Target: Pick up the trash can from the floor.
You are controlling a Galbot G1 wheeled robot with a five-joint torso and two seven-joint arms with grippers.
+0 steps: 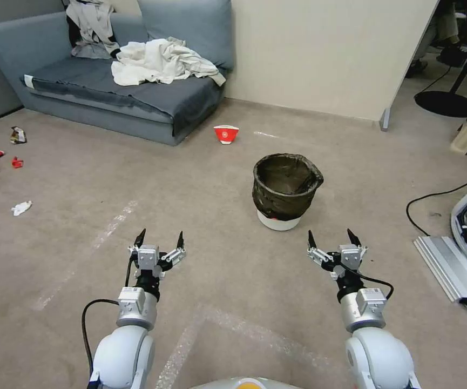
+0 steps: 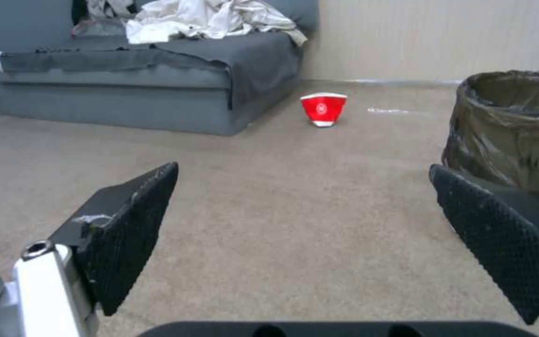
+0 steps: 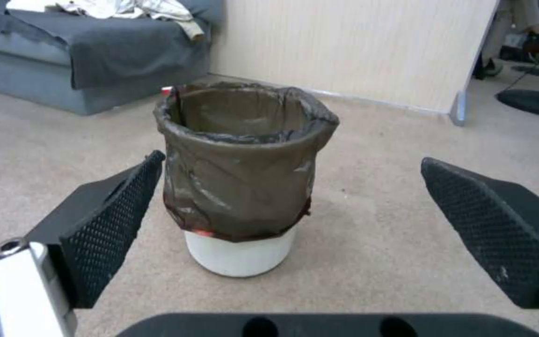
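- The bin (image 1: 286,190) sits upright on the carpet (image 1: 217,216), out in the open middle of the floor, a bit ahead of the robot and closer to its right arm than its left. Black bag is folded down over the rim, all wrinkly, and the white base pokes out underneath.
- Right gripper (image 1: 334,238) hangs low just short of the bin, fingers spread wide, holding nothing. From its wrist cam the bin (image 3: 243,173) stands beyond the two textured pads (image 3: 104,234), not touching either one, nearer to one pad than the other.
- Left gripper (image 1: 159,237) is level with the right one but well off to the bin's side, also wide open and empty. Its wrist cam catches just the edge of the bin (image 2: 513,140) behind one finger.
- A red-and-white cup (image 1: 226,133) sits on the carpet past the bin, near the front corner of the grey sofa (image 1: 109,92).
- Sofa has a heap of pale clothes (image 1: 157,62) dumped on the seat.
- Bits of litter (image 1: 21,207) are scattered on the carpet far off on the left side.
- Faint pale tape lines run across the carpet near the arms.
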